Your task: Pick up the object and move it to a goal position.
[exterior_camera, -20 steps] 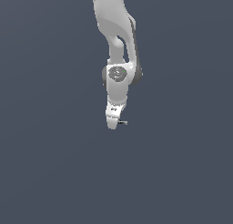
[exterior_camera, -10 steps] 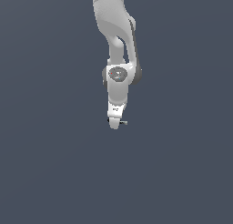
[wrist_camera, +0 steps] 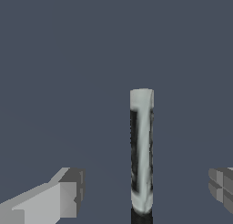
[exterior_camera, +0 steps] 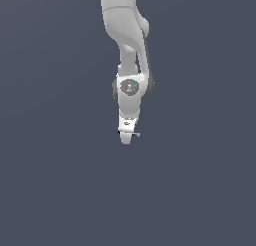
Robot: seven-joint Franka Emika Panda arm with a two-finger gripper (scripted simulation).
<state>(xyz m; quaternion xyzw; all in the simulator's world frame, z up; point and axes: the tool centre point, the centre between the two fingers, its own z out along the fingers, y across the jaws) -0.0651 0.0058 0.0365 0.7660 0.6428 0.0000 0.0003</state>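
Rod [wrist_camera: 141, 150] between parted fingers [wrist_camera: 63, 198].

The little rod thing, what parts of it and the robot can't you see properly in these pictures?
- Rod, wrist view: its near end is cut off by the picture's edge.
- Rod, exterior view: too small to show its markings; the gripper covers most of it.
- Fingers, wrist view: only the tips show, the rest is cut off.
- Arm, exterior view: its upper part runs off the top edge.

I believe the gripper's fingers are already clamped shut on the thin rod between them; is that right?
Not quite: in the wrist view the gripper is open. Its fingers stand well apart from the thin rod, which does lie between them.
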